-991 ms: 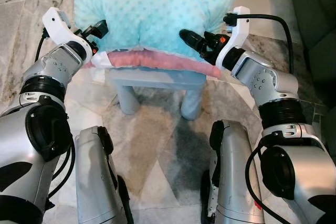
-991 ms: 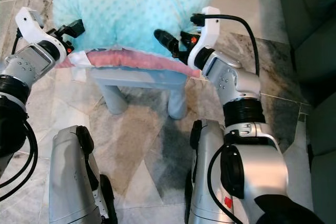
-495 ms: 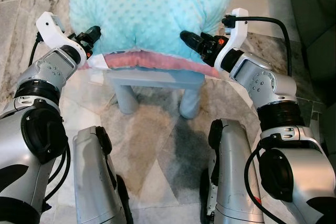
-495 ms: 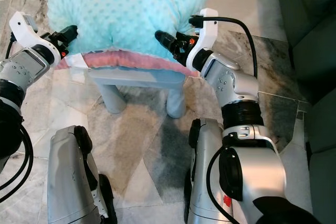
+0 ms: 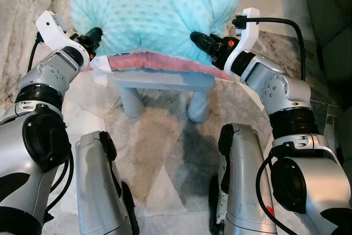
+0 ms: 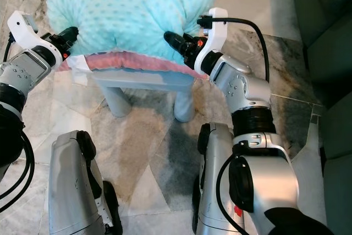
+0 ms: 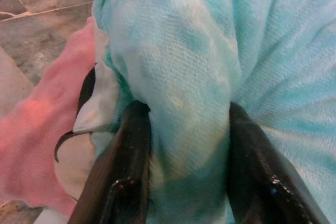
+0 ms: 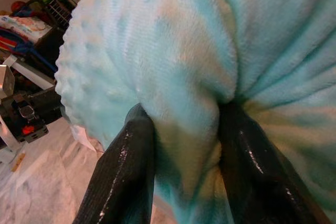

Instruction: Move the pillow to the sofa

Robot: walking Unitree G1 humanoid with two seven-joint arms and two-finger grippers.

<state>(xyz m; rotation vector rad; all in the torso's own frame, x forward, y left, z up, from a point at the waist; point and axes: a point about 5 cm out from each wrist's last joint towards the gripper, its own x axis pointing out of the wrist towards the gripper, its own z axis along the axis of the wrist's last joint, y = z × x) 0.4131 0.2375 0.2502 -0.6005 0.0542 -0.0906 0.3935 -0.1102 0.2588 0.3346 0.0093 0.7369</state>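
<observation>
A light blue dotted pillow [image 5: 159, 9] with a pink underside lies on a small grey stool [image 5: 165, 83] in front of me. My left gripper [image 5: 94, 36] pinches the pillow's left edge; in the left wrist view a fold of blue fabric [image 7: 184, 114] is squeezed between its black fingers [image 7: 126, 177]. At the pillow's right edge my right gripper [image 5: 199, 39] is shut on another fold [image 8: 184, 103], with its fingers [image 8: 123, 177] pressed into the plush. The dark sofa [image 6: 324, 42] stands at the far right.
Marble floor tiles [image 5: 165, 163] surround the stool. My own legs [image 5: 99, 191] show at the bottom of the eye views. The right wrist view has cluttered shelving [image 8: 26, 30] in its background.
The left gripper has closed on the pillow's left edge. The right gripper has closed on the pillow too. The pillow sits slightly higher in view.
</observation>
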